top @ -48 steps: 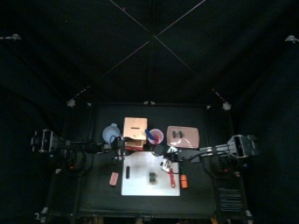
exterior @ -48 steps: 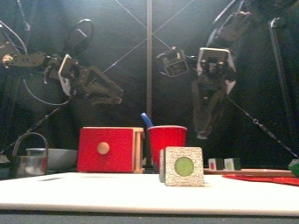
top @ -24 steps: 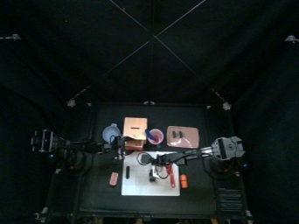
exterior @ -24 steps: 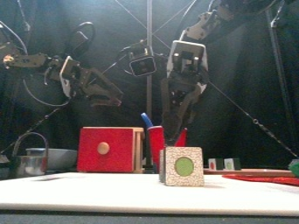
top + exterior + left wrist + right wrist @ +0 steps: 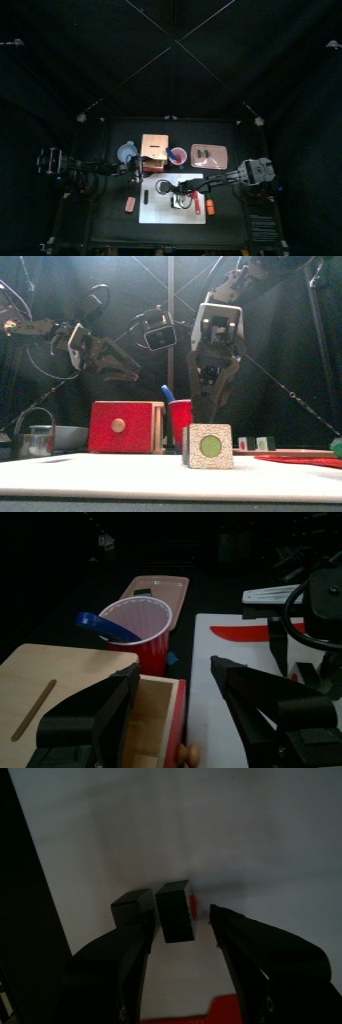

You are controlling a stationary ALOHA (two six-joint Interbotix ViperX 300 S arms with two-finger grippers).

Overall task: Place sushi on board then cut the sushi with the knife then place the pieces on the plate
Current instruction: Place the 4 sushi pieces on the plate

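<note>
The sushi roll [image 5: 207, 445] stands upright on the white cutting board [image 5: 158, 210]; its speckled end with a green centre faces the front. My right gripper [image 5: 203, 384] hangs open above it and apart from it. In the right wrist view the dark sushi blocks [image 5: 167, 914] lie just past my open right gripper [image 5: 181, 928]. A red knife [image 5: 198, 207] lies on the board's right side. My left gripper [image 5: 174, 672] is open and holds nothing; it rests raised at the left, over the wooden box [image 5: 67, 702]. The blue knife [image 5: 168, 393] stands in the red cup [image 5: 183, 421].
The pink tray [image 5: 209, 155] lies at the back right, behind the board. The wooden box [image 5: 155, 149] with its red drawer front and the red cup [image 5: 177, 156] stand behind the board. A blue-grey bowl [image 5: 127, 152] sits at the back left. An orange piece [image 5: 131, 204] lies right of the board.
My right arm has swung left from over the board's right part to a spot over the sushi. The left arm and the sushi have not moved.
</note>
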